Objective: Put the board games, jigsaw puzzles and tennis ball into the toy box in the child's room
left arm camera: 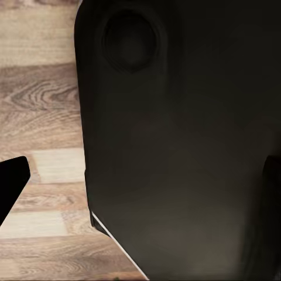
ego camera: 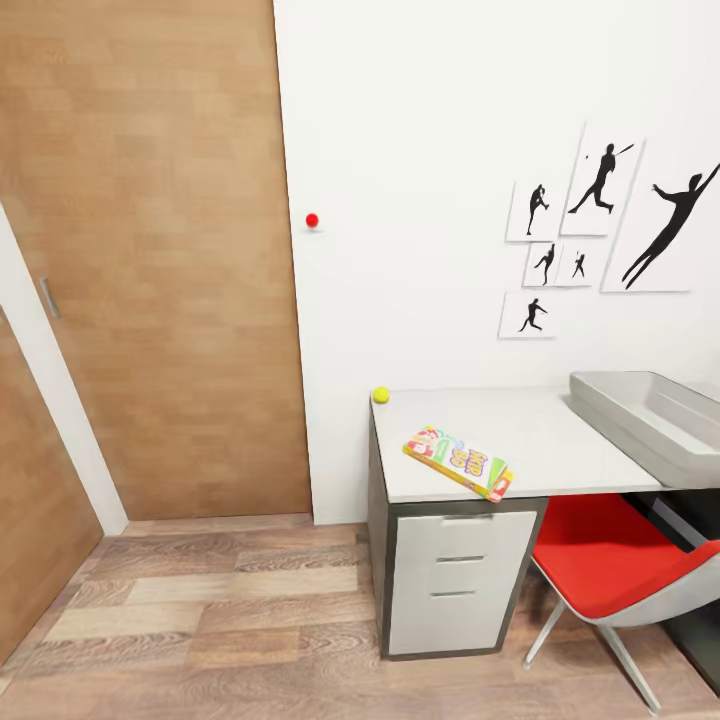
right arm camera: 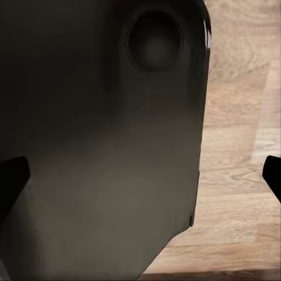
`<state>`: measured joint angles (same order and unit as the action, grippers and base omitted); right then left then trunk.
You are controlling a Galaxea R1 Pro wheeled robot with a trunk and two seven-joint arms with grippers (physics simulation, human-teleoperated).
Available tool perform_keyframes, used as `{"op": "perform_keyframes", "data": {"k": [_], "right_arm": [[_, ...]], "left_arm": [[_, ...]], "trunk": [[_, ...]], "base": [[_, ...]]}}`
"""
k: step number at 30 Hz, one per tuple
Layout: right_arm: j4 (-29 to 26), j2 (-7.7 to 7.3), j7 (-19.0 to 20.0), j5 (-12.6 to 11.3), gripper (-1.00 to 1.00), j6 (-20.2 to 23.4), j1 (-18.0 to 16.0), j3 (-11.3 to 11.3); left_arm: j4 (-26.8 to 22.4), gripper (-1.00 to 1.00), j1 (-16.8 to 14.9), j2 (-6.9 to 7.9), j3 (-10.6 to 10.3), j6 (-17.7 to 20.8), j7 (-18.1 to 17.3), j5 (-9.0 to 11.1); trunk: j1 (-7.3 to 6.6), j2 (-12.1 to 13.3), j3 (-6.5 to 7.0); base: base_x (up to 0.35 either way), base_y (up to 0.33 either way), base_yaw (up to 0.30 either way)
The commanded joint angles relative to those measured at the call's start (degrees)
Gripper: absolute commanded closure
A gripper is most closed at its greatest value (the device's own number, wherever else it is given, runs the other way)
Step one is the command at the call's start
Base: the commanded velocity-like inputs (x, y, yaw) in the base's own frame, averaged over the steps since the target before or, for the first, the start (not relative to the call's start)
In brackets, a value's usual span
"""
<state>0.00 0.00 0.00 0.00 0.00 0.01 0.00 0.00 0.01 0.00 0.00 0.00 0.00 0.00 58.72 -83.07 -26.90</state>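
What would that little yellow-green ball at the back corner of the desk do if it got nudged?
The tennis ball is round, so it would probably roll. It sits at the table's rear corner by the wall, with no lip visible, so it might drop off. It looks small, likely light.

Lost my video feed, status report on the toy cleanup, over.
Grippers: both empty, right one open. Small yellow-green tennis ball at the pale grey table's back corner; yellow-green-red board game box near its front edge; light grey toy box beside. Red chair tucked under.

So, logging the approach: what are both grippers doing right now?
Left gripper: empty; open or shut cannot be told.
Right gripper: open, jaws wide apart, holding nothing.
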Motion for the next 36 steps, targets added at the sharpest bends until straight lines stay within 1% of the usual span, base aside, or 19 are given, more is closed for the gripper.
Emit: {"op": "perform_keyframes", "data": {"k": [1,3,4,8,36], "right_arm": [[0.00,0.00,0.00,0.00,-1.00,0.00,-0.01,0.00],[-0.66,0.63,0.45,0.12,-1.00,0.09,-0.67,0.25],[-0.97,0.62,0.46,0.13,-1.00,0.09,-1.00,0.25],[-0.97,0.62,0.46,0.13,-1.00,0.09,-2.25,0.25],[-0.97,0.62,0.46,0.13,-1.00,0.09,-2.25,0.25]], "left_arm": [[0.00,-1.00,-0.01,0.00,0.00,0.00,0.00,0.00],[-0.65,-1.00,0.65,0.65,-0.02,-0.17,0.05,0.15],[-0.97,-1.00,0.97,0.95,-0.05,-0.19,0.04,0.10],[-1.02,-1.00,1.37,0.95,-0.05,-0.19,0.04,0.10],[-1.02,-1.00,1.37,0.95,-0.05,-0.19,0.04,0.10]], "trunk": [[0.00,-0.01,-0.03],[0.00,-0.01,-0.03],[0.00,-0.01,-0.03],[0.00,-0.01,-0.03],[0.00,-0.01,-0.03]], "base": [[0.000,0.000,0.000],[0.000,0.000,0.000],[0.000,0.000,0.000],[0.000,0.000,0.000],[0.000,0.000,0.000]]}}
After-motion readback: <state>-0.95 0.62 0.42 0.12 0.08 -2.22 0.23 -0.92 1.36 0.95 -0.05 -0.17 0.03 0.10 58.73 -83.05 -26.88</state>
